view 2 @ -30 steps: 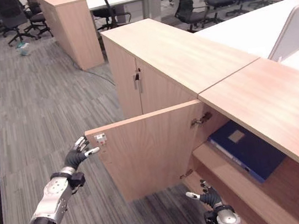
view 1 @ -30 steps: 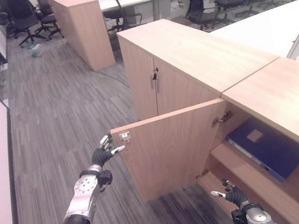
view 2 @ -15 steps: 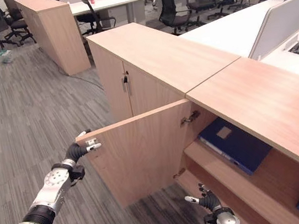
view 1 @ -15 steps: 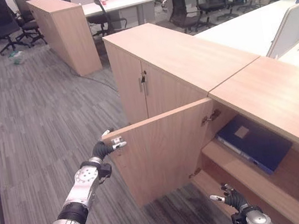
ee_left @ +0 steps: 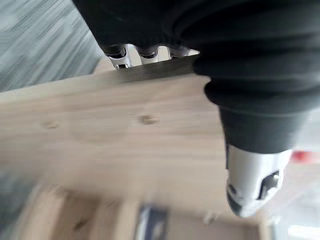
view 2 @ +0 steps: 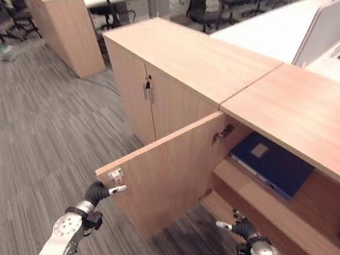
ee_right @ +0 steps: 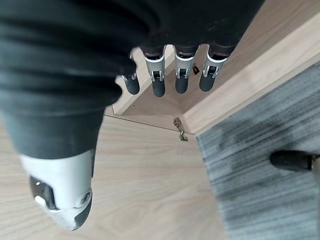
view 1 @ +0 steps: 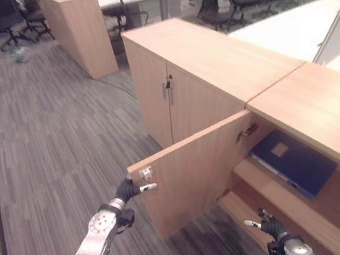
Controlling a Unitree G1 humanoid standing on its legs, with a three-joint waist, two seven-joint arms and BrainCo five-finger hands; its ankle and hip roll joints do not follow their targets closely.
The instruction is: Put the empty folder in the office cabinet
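**Cabinet door touched at its edge, folder already on the shelf**

The left robot hand [view 1: 130, 189] is set at the free top corner of the open cabinet door [view 1: 192, 172]. In the left wrist view its fingers [ee_left: 137, 52] are spread open at the door's edge while the thumb lies against the panel, so the door is taken to be touched, not gripped. The right robot hand [view 1: 267, 225] is held low before the cabinet's lower shelf [view 1: 282, 203], with its fingers straight and relaxed and nothing in it.

The blue folder [view 1: 292, 162] is seen lying flat on the upper shelf inside the office cabinet [view 1: 309, 104], behind the half-open door. The placing step is judged done; closing the door appears to be what is left.

Trouble could arise if the door is swung shut while the right robot hand is near the opening: it could be struck or trapped. The left fingers, open at the edge, could be pinched against the frame unless withdrawn in time.
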